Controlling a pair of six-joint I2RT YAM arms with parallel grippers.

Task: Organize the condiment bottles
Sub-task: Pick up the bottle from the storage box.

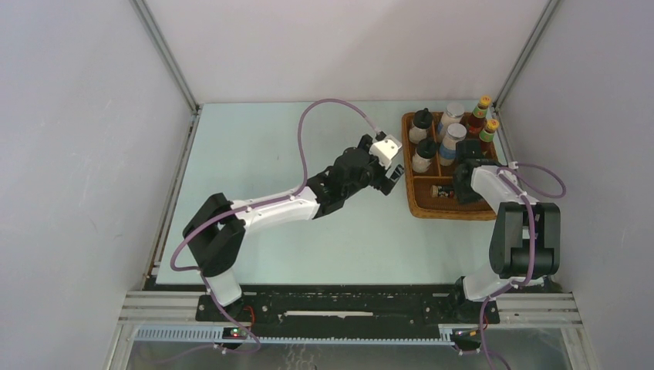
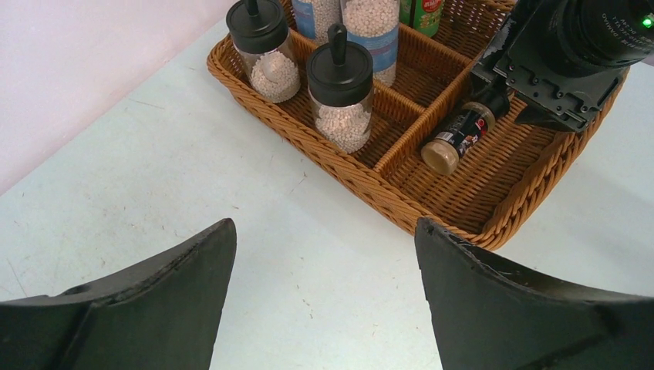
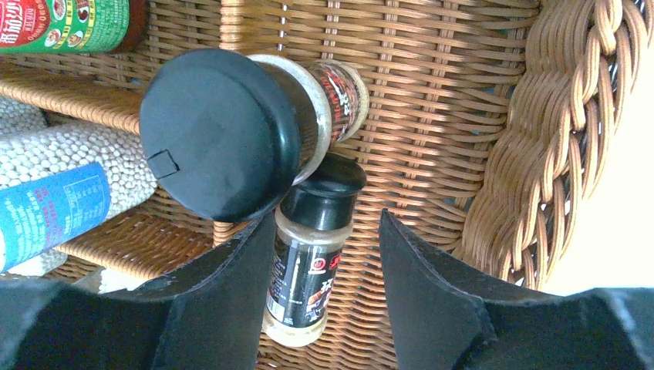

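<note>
The pale table (image 1: 270, 154) carries everything. From its 6 o'clock edge the left arm (image 1: 270, 208) stretches toward the middle, and the right arm (image 1: 524, 239) bends up at the 4 o'clock side and dips into the brown wicker tray (image 1: 455, 210). The tray sits at about 2 o'clock on the table. All the condiment bottles in sight are inside it. Two red sauce bottles (image 1: 481, 116) with orange caps stand in the tray's 1 o'clock corner. Two silver-lidded jars (image 1: 452, 137) with blue labels stand in the middle strip. Two black-lidded jars (image 2: 340, 85) of white grains stand one behind the other along the 9 o'clock side. The left gripper (image 2: 324, 225) hangs over bare table just off the tray's 9 o'clock rim, its fingers spread wide with nothing between them. The right gripper (image 3: 328, 220) is down in the compartment at the tray's 6 o'clock end. Its fingers are parted and straddle a tiny dark jar (image 3: 308, 262) lying on its side on the wicker floor. One finger is close against the jar and a clear gap shows at the other, so it is not pinched. A second tiny jar (image 3: 220, 131) is just beside it at 11 o'clock in the right wrist view, with its broad black cap toward the camera.
</note>
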